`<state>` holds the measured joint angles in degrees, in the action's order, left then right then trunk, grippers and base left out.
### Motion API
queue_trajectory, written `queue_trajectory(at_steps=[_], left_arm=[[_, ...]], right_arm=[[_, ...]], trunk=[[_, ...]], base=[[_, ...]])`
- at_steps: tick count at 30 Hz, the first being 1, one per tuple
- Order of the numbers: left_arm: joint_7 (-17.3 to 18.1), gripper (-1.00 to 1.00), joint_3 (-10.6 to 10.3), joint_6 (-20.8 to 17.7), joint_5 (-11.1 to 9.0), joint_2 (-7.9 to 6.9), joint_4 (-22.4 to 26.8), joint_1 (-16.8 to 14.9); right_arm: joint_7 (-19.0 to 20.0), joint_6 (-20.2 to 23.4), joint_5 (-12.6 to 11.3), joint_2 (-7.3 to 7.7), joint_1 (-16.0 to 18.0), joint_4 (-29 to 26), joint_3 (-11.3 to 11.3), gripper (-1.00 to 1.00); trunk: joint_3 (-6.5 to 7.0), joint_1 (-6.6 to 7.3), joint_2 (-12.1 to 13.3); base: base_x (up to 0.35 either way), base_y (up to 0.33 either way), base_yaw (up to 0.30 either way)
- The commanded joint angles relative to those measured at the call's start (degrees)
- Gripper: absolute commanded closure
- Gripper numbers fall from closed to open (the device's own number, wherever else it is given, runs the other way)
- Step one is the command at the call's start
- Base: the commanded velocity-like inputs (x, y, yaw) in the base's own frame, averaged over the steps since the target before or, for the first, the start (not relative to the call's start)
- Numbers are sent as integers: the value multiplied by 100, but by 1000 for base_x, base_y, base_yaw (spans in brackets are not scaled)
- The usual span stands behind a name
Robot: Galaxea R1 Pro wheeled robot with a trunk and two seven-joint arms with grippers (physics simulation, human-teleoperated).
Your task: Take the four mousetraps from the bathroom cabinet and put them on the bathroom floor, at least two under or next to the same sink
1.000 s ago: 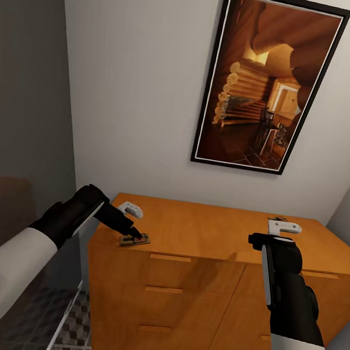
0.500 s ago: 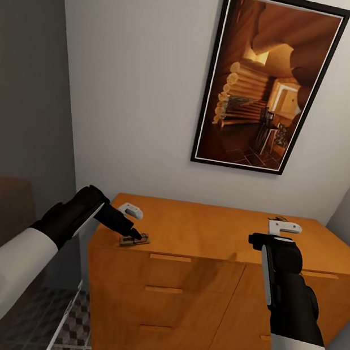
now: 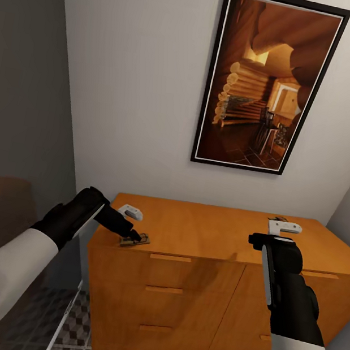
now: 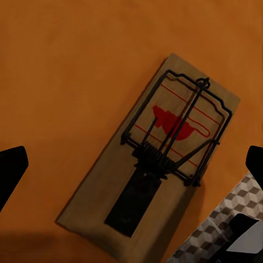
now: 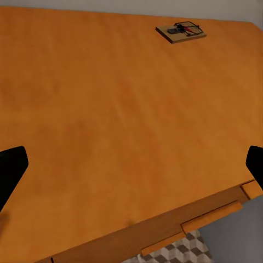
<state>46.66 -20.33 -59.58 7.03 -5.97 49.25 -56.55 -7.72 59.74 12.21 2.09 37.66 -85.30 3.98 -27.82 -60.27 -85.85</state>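
The left gripper (image 3: 140, 236) hangs just over the near left corner of the cabinet (image 3: 210, 233), fingers spread wide; in the left wrist view its 2 dark fingertips (image 4: 12, 171) stand at either side of the picture with the nearest mousetrap (image 4: 156, 159) lying flat on the orange-brown top between them, not gripped. That mousetrap (image 3: 133, 240) sits right below the gripper, close to the cabinet's front edge, its wire frame and red spot facing up. Past its edge the wrist view catches a corner of the cube-patterned bathroom floor (image 4: 219, 233). The right gripper (image 3: 258, 239) hovers above the front edge of the cabinet's right half, grasping nothing, its fingers released and set wide apart, as the right wrist view shows by the tips (image 5: 11, 172) at both sides with only bare wood between them. Well ahead of it in that view, a second mousetrap (image 5: 181, 32) lies flat near the far edge of the top. Behind the left gripper a pale piece shows, and beyond the right gripper another pale piece; these are parts of my own wrists. A framed picture (image 3: 270, 82) of a log interior hangs on the wall above the cabinet
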Motion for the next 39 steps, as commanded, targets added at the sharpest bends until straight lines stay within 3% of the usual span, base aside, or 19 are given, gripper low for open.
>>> queue_trajectory(at_steps=[1,23,39], left_arm=[[51,-100,-11,-6,58,-3,-8,-5],[-1,-100,-12,30,77,-1,-388,-5],[-60,-100,12,19,415,15,-424,-4]], right_arm=[[-12,26,0,2,5,-4,-4,-100],[-11,26,-16,2,5,-4,-3,-100],[-10,26,-25,2,5,-4,-2,-100]], trunk=[[-7,0,-4],[-7,0,-4],[-7,0,-4]], base=[[0,0,0],[0,0,0],[0,0,0]])
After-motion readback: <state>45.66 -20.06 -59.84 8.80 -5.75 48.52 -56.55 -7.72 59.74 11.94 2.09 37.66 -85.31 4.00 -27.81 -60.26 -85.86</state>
